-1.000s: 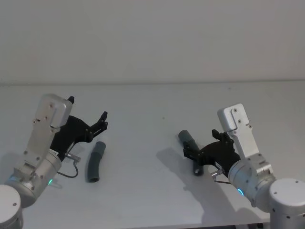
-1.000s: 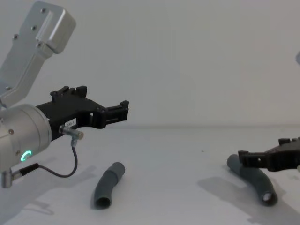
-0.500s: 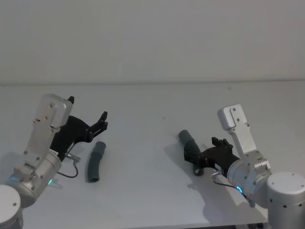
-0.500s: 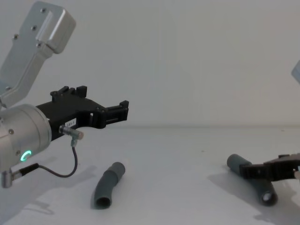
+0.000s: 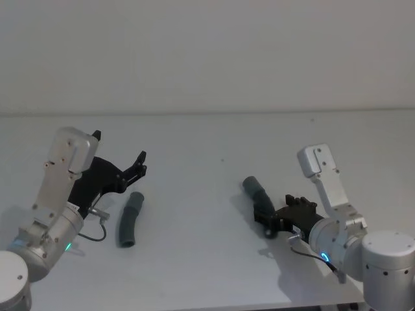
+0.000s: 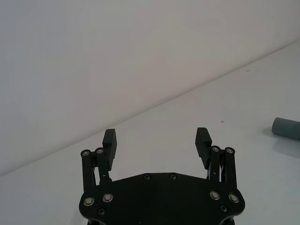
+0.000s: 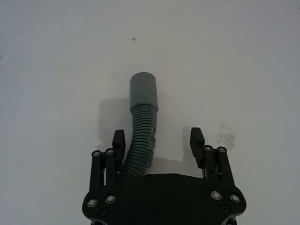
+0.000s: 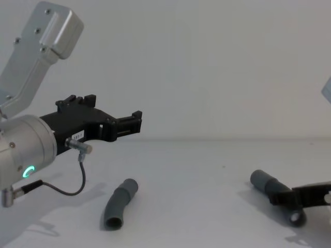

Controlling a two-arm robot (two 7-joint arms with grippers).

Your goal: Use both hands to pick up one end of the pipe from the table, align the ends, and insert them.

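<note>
plain pale grey wall (image 5: pixel 207 52) behind a white table (image 5: pixel 207 149).

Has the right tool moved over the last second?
Yes. In the chest view the right tool has dropped toward the table, now level with the right-hand pipe piece lying there, its jaws open on either side of it.

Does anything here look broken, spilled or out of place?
Nothing looks broken or spilled. The left hose piece lies on the table near the raised, open left gripper; the right hose piece lies between the fingers of the open right gripper. Only oddity: a faint dark smudge nearby.
</note>
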